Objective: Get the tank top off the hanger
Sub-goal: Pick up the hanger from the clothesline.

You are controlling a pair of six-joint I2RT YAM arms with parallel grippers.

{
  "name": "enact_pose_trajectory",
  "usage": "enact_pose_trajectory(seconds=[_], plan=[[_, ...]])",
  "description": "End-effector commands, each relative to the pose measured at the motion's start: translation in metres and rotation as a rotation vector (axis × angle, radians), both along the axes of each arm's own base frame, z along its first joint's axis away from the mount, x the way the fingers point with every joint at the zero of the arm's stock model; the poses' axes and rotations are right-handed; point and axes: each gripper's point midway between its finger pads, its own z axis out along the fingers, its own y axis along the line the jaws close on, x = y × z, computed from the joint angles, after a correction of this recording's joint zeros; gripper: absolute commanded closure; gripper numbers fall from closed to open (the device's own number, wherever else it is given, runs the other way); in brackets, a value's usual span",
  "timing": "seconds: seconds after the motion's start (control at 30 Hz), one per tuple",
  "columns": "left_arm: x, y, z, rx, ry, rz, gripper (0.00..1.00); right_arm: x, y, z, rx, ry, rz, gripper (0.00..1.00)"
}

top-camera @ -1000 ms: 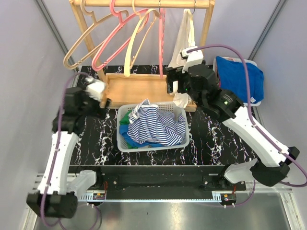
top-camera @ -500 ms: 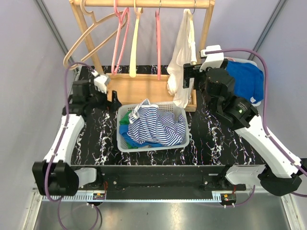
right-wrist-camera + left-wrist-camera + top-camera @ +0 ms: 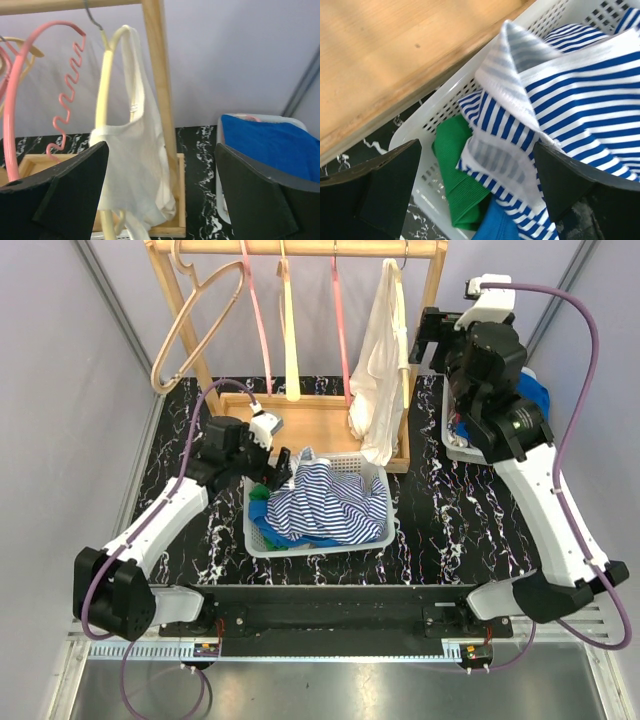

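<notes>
1. Pale grey-lilac walls (image 3: 60, 390) close in the scene on the left, back and right. A black tabletop (image 3: 440, 530) veined with white fills the middle of the top view.
2. At centre left, the left gripper (image 3: 477, 175) hovers over the left end of a white plastic basket (image 3: 320, 545). Its claw is spread wide and grips nothing. Below it lie a blue-and-white striped garment (image 3: 330, 500) and a green garment (image 3: 457, 185).
3. A wooden clothes rack (image 3: 300, 248) spans the upper centre. It carries a tilted beige hanger (image 3: 195, 325), then a pink hanger (image 3: 258, 330), a yellow hanger (image 3: 290, 340) and another pink one.
4. The white tank top (image 3: 378, 390) hangs at the rack's right end on a cream hanger (image 3: 105, 85), just left of the right post.
5. At upper right, the right gripper (image 3: 160, 150) faces the tank top without touching it. Its claw is fully spread and empty.
6. At the right edge, a white bin (image 3: 260, 117) holds a blue cloth (image 3: 270, 140).
</notes>
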Motion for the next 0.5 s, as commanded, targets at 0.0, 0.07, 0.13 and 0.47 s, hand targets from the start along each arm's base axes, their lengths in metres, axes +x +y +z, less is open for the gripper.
enact_pose_trajectory(seconds=[0.0,0.07,0.13,0.47], plan=[[0.015,-0.024,0.045,-0.03,-0.14,-0.048,0.01,0.014,0.039,0.011,0.087,-0.016,0.182,0.07],[0.013,-0.027,0.053,-0.019,-0.151,-0.066,0.01,0.02,0.05,0.011,0.095,-0.01,0.219,0.08],[0.015,-0.028,0.077,-0.012,-0.204,-0.069,0.01,0.026,0.06,0.009,0.106,0.001,0.251,0.09],[0.0,-0.029,0.156,0.1,-0.36,-0.001,0.01,0.056,0.063,-0.031,0.057,0.094,0.196,0.29]])
